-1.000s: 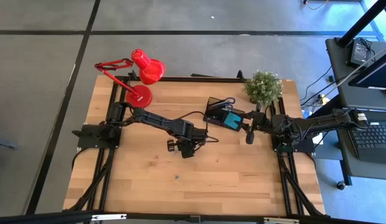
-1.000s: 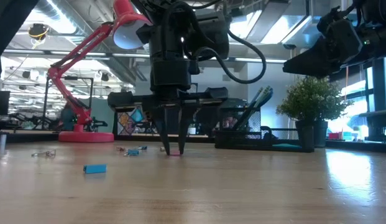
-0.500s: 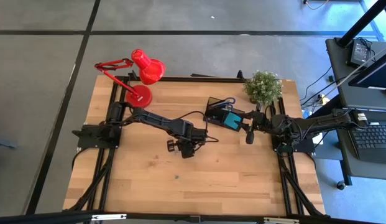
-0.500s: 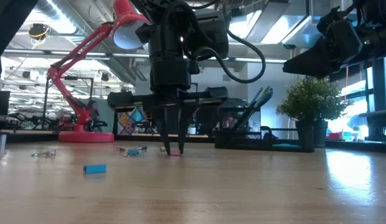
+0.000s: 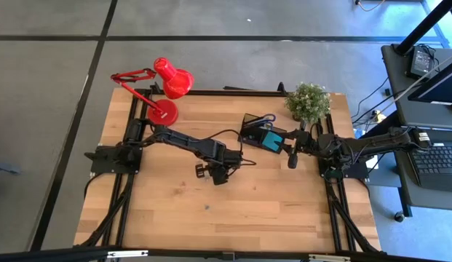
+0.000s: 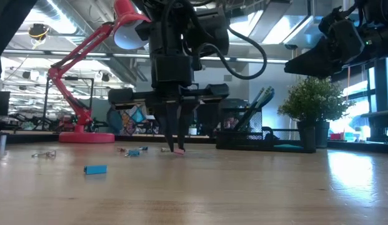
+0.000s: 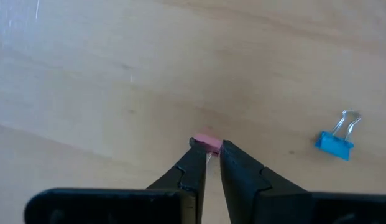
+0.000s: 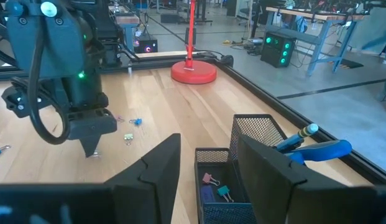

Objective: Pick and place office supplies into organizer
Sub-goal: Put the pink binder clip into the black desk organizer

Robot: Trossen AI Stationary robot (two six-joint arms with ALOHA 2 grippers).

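My left gripper [image 5: 212, 175] stands near the table's middle, fingers pointing down, shut on a tiny pink clip [image 7: 206, 142]; it also shows in the low view [image 6: 177, 149]. A blue binder clip [image 7: 334, 141] lies on the wood nearby. My right gripper [image 8: 208, 158] is open and empty, hovering beside the black organizer [image 5: 259, 134], which holds blue-handled scissors [image 8: 318, 150], a teal sticky-note pad [image 5: 274, 141] and small clips [image 8: 217, 186]. My left gripper pinches the tiny pink clip [image 7: 209, 144] between its two fingertips [image 7: 196, 151], only at their free ends. The fingers come from above, pointing down. The clip sits at the table's surface [image 6: 180, 150]; whether it is lifted clear I cannot tell.
A red desk lamp [image 5: 167, 91] stands at the far left, a potted plant [image 5: 308, 102] at the far right. Small clips [image 6: 134, 152] and a blue piece [image 6: 95, 169] lie scattered on the wood. Bare wood stretches toward the near edge [image 5: 233, 218].
My left gripper has shut a little further: its fingers, already close together over the pink clip a second ago, now stand closer still with the clip between their tips. The right arm has kept still.
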